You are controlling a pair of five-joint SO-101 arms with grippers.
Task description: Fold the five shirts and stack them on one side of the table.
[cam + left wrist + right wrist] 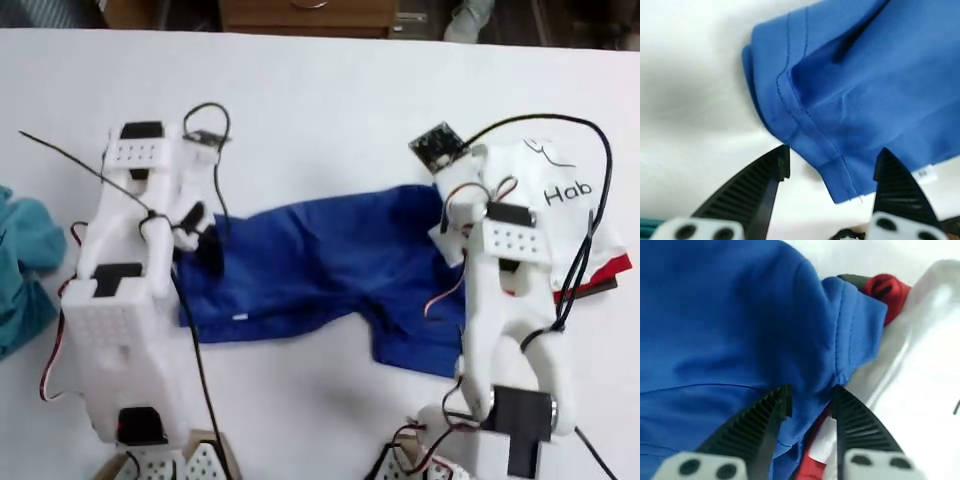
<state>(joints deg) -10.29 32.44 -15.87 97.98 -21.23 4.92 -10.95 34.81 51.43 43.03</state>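
Observation:
A blue shirt lies spread and creased across the middle of the white table. My left gripper is at its left edge. It stands open in the left wrist view, and a stitched hem corner of the blue shirt lies between the wide-apart fingers. My right gripper is at the shirt's right edge. In the right wrist view the right gripper is open over a raised fold of the blue shirt.
A teal shirt lies bunched at the table's left edge. Under the right arm sits a pile with a white printed shirt on top and a red one beneath; the right wrist view has the red and white cloth beside the blue fold.

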